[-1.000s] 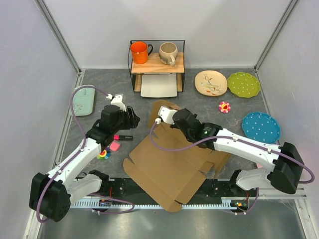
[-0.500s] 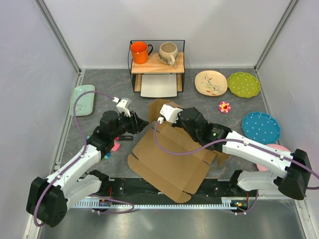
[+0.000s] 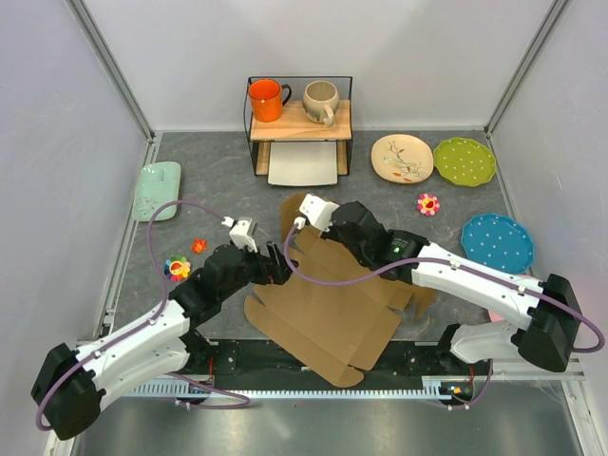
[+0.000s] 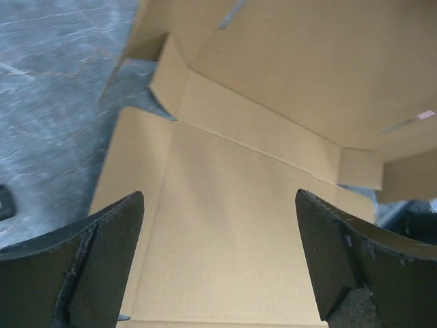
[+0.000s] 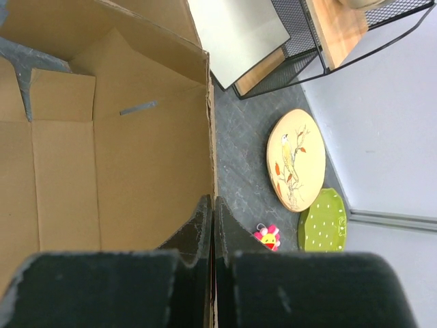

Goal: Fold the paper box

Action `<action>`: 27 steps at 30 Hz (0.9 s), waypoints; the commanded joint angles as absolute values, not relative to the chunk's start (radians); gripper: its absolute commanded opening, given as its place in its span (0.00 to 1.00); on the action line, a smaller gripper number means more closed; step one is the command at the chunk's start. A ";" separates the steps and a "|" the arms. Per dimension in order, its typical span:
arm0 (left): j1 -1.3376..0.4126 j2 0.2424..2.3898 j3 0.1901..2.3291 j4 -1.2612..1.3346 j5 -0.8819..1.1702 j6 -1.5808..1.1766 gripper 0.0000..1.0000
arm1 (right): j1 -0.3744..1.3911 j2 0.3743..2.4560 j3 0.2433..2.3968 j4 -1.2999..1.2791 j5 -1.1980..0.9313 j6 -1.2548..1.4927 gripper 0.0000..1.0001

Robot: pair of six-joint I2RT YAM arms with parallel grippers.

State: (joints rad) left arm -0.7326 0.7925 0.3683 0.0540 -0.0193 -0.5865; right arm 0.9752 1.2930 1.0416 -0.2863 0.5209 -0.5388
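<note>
Surface (image 3: 190, 190): grey marbled mat, white walls on three sides. Paper box (image 3: 323, 309) lies mid-surface, mostly flat, with its far flap raised. Left pincer (image 4: 218, 198) is spread wide over the left panel, gripping nothing. Right pincer (image 5: 212, 203) is clenched on the raised flap's edge. Wire rack (image 3: 299, 119) stands at the back wall. Box's right flaps partly hidden under the right arm.

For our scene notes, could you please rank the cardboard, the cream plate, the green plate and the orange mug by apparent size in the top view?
1. Cardboard.
2. Cream plate and green plate: they look alike, so I won't rank them.
3. Orange mug.
</note>
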 commanded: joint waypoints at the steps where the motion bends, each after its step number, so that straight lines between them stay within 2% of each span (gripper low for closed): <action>1: -0.736 0.842 0.386 0.037 -0.201 -0.704 1.00 | 0.979 1.321 1.126 -0.308 0.531 -0.468 0.00; 4: -0.736 0.946 0.413 0.052 -0.227 -0.735 1.00 | 0.979 1.335 1.157 -0.328 0.517 -0.442 0.00; 9: -0.736 1.066 0.407 0.223 -0.230 -0.759 0.99 | 0.977 1.344 1.192 -0.362 0.489 -0.411 0.00; 19: -0.727 1.252 0.440 0.466 -0.238 -0.710 0.81 | 0.979 1.336 1.170 -0.359 0.479 -0.403 0.00; 27: -0.678 1.446 0.495 0.566 -0.227 -0.703 0.70 | 0.977 1.341 1.175 -0.356 0.462 -0.393 0.00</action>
State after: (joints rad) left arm -0.7002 1.3792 0.4545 0.4442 -0.1932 -0.7170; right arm 0.9752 1.3418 1.1454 -0.3824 0.4778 -0.4206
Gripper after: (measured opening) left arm 0.726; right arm 0.011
